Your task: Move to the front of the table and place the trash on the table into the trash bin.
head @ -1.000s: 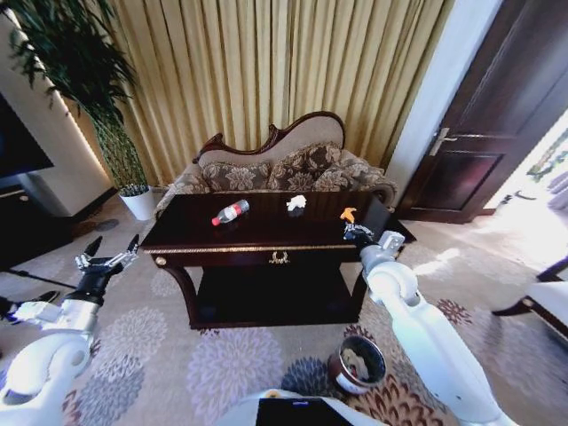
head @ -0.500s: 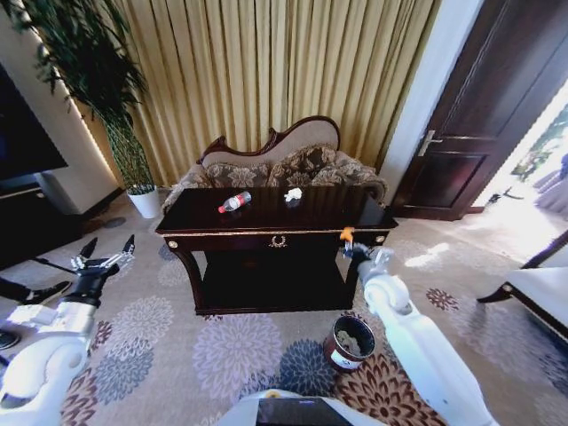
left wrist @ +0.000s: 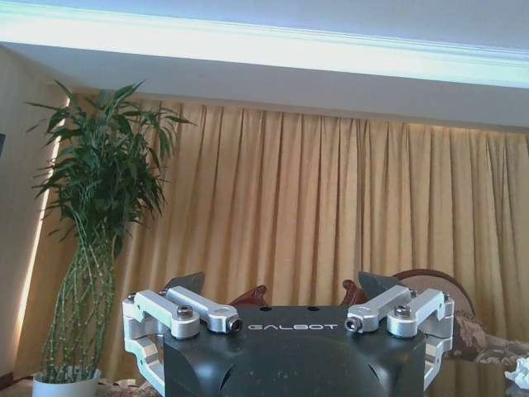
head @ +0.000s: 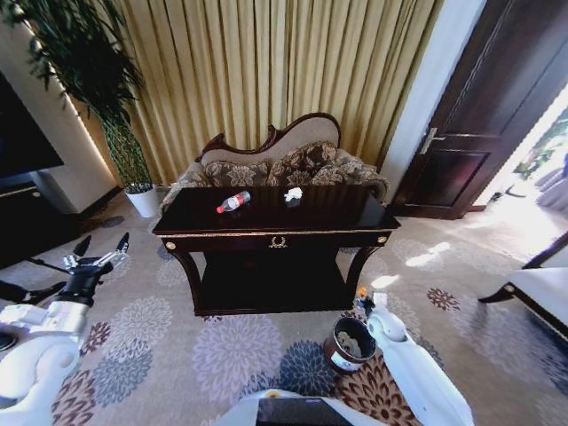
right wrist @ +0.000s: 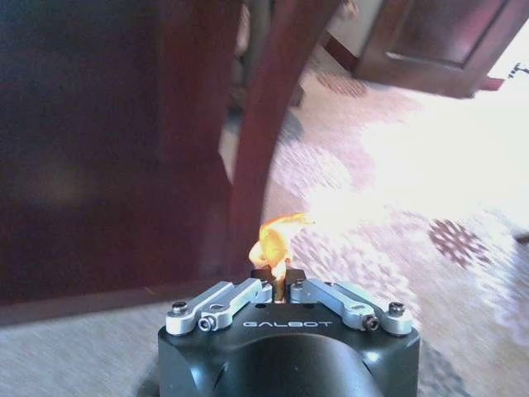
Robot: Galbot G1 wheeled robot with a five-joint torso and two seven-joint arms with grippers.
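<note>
So my right gripper (head: 362, 304) is pinched on the orange scrap (right wrist: 277, 241), lower right of centre. The trash bin (head: 347, 343), one of them, sits just below-left of it. One bottle (head: 232, 202) and one paper wad (head: 293, 194) wait on the table (head: 275, 238). Left gripper (head: 98, 255) hangs spread wide, far left.

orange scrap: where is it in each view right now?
Head view: orange scrap in the right gripper, low beside the trash bin.
Right wrist view: pinched between the fingertips.
Left wrist view: not there.
Shared landmark: table leg.
</note>
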